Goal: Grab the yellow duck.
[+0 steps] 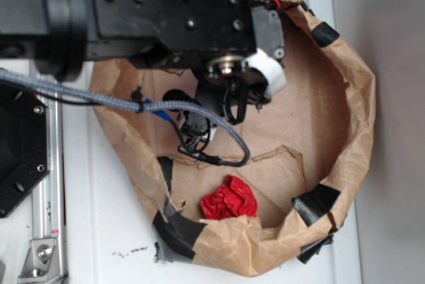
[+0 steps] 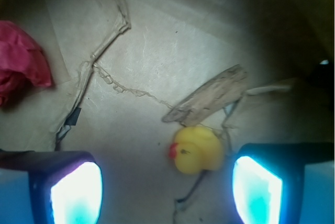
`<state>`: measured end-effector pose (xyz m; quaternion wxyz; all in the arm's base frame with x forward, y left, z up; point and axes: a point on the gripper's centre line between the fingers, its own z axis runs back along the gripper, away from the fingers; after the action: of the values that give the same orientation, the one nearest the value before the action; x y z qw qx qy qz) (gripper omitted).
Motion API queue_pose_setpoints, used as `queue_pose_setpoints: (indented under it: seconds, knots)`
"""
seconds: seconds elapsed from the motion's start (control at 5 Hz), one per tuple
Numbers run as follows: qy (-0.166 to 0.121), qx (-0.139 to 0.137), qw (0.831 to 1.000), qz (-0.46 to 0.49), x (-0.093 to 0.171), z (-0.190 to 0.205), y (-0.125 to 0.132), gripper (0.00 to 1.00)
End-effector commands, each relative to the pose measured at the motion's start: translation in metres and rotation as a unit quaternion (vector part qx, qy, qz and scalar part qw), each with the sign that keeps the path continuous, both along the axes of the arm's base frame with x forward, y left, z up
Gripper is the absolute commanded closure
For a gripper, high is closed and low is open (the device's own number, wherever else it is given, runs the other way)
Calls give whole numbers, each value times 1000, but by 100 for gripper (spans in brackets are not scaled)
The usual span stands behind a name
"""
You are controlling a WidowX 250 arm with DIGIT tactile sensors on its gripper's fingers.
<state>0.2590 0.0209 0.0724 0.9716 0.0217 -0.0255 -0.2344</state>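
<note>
On my wrist view the gripper [image 2: 167, 187] stands wide, its two glowing pads [image 2: 76, 195] low in the frame at left and right, holding nothing. The yellow duck [image 2: 198, 149] sits on the brown paper floor [image 2: 157, 51] between them, nearer the right pad, beak pointing left. A brown sliver of wood [image 2: 207, 101] lies just above it, seemingly touching, though the blur makes that uncertain. The red paper wad [image 2: 21, 59] is at the upper left edge. From the exterior view, I see the arm [image 1: 166, 12] over the paper basin's rim [image 1: 362, 118], hiding the duck.
</note>
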Motion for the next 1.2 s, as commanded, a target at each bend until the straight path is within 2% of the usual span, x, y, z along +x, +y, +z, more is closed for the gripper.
queue_pose_setpoints:
  seconds: [0.0, 0.4, 0.8, 1.0]
  knots:
    - [-8, -10, 999, -37, 0, -5, -9, 0]
    - [-7, -15, 999, -43, 1, -14, -10, 0]
    - [8, -8, 999, -41, 0, -24, -7, 0]
    - [29, -15, 999, -30, 0, -32, 5, 0]
